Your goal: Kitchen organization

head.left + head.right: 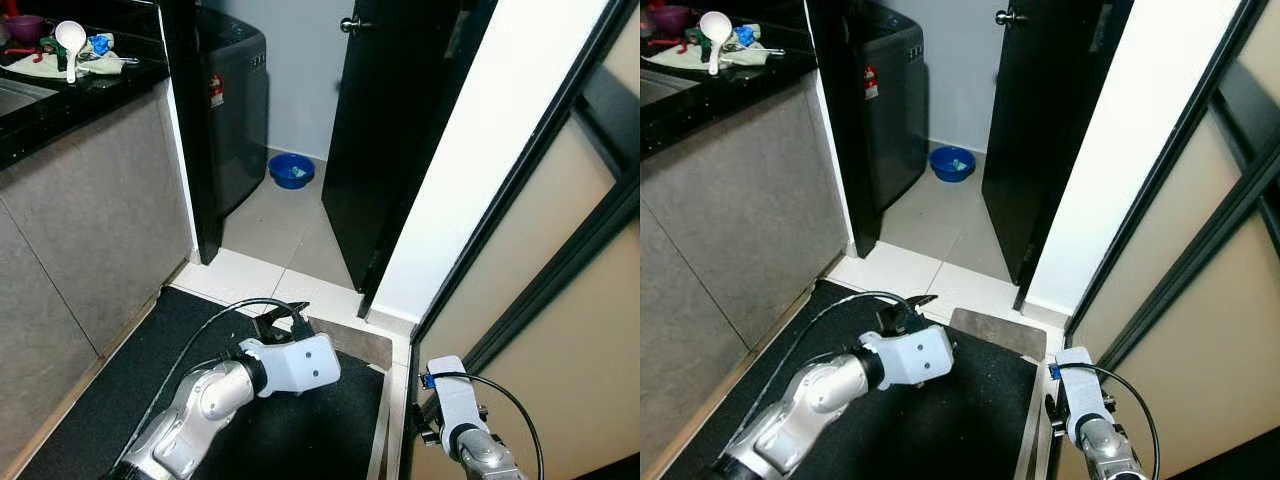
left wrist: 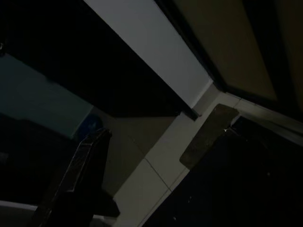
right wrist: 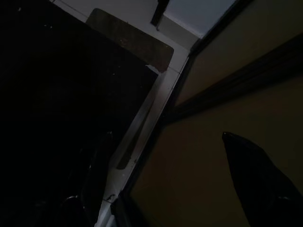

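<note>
The robot stands on a black floor mat (image 1: 300,430) facing a dark open door (image 1: 400,140) and a washing machine (image 1: 235,110), so this looks like a walking or turning step, with no handling in hand. The black tabletop (image 1: 70,95), upper left, carries the clutter: a white ladle (image 1: 70,40) and a cloth (image 1: 50,65). The left gripper (image 1: 283,322) hangs low over the mat, empty; whether either gripper is open, I cannot tell. Next, likely, it turns left toward the tabletop
</note>
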Controlling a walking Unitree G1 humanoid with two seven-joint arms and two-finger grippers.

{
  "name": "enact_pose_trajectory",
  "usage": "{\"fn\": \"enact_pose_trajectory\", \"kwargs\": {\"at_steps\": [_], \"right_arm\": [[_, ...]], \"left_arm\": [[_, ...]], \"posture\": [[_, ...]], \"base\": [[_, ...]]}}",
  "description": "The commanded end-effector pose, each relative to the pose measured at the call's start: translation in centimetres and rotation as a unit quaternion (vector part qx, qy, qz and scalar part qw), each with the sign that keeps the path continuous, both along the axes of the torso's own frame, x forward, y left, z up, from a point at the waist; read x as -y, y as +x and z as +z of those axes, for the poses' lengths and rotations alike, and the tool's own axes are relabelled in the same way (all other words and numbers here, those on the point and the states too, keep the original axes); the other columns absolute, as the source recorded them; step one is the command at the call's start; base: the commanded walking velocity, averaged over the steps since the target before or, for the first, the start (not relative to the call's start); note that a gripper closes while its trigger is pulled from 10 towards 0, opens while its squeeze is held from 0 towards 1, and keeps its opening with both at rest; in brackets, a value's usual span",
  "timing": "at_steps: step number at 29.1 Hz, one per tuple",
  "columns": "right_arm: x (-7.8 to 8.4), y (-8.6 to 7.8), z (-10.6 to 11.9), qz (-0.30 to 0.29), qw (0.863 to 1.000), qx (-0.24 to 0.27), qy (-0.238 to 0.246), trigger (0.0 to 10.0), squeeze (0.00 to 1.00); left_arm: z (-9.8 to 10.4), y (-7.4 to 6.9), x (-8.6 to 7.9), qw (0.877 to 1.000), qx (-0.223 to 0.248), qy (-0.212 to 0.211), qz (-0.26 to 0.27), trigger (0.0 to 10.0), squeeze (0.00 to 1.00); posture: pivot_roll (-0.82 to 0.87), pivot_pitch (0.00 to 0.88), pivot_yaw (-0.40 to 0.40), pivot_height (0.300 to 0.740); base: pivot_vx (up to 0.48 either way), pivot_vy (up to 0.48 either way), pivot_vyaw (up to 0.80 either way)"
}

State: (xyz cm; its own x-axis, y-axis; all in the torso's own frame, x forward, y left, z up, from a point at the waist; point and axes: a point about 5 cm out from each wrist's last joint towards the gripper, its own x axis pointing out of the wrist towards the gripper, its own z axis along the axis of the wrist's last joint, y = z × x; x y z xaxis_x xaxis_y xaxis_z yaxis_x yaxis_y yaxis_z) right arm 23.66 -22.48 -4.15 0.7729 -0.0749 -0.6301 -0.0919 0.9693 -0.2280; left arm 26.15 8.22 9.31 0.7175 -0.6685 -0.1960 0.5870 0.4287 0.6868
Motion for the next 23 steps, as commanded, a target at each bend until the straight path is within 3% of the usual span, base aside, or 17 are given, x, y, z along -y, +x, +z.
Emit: {"fn": "enact_pose_trajectory", "kwargs": {"at_steps": [1, 23], "right_arm": [[0.32, 0.30, 0.29, -0.005, 1.000, 0.004, -0.004, 10.0, 0.00], [0.10, 1.01, 0.78, -0.004, 1.000, 0.017, -0.005, 10.0, 0.00]], "left_arm": [[-0.01, 0.18, -0.02, 1.000, 0.001, -0.004, 0.000, 10.0, 0.00], [-0.28, 0.34, 0.00, 1.000, 0.000, -0.004, 0.000, 10.0, 0.00]], "posture": [[0.07, 0.000, -0.099, 0.740], [0.07, 0.000, -0.094, 0.740]], "base": [[0.000, 0.000, 0.00], [0.000, 0.000, 0.00]]}}
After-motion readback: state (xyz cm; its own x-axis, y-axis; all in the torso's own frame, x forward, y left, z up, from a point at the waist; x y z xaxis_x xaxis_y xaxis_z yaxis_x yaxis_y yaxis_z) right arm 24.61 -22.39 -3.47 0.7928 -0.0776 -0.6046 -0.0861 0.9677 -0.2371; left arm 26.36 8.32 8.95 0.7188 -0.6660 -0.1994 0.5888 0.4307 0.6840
